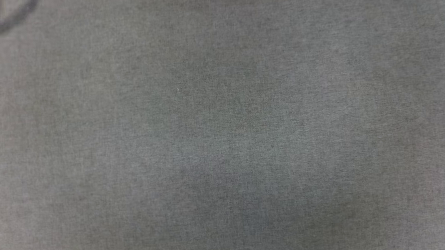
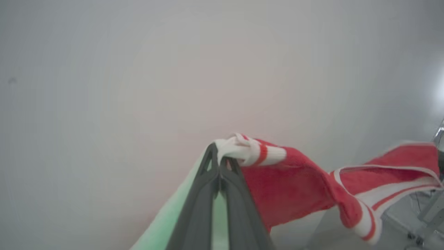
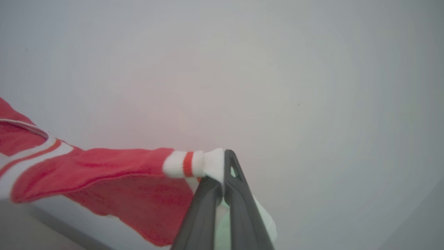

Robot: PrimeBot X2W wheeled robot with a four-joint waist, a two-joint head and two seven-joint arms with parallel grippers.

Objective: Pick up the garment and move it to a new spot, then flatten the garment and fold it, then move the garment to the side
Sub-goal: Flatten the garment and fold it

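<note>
The red shirt (image 2: 291, 187), trimmed in white-and-red stripes, is held up by its striped edges, pinched in the closed left gripper (image 2: 219, 162) and right gripper (image 3: 223, 175).

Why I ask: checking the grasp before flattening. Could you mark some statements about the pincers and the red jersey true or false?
1. The left pincer is shut on the red jersey shirt with white striped trim. True.
2. The right pincer is open and empty. False: it is shut on the shirt's white cuff.
3. The shirt is folded into a neat square. False: it hangs unfolded from both pincers.
4. Both pincers grip at white, red-striped trim. True.
</note>
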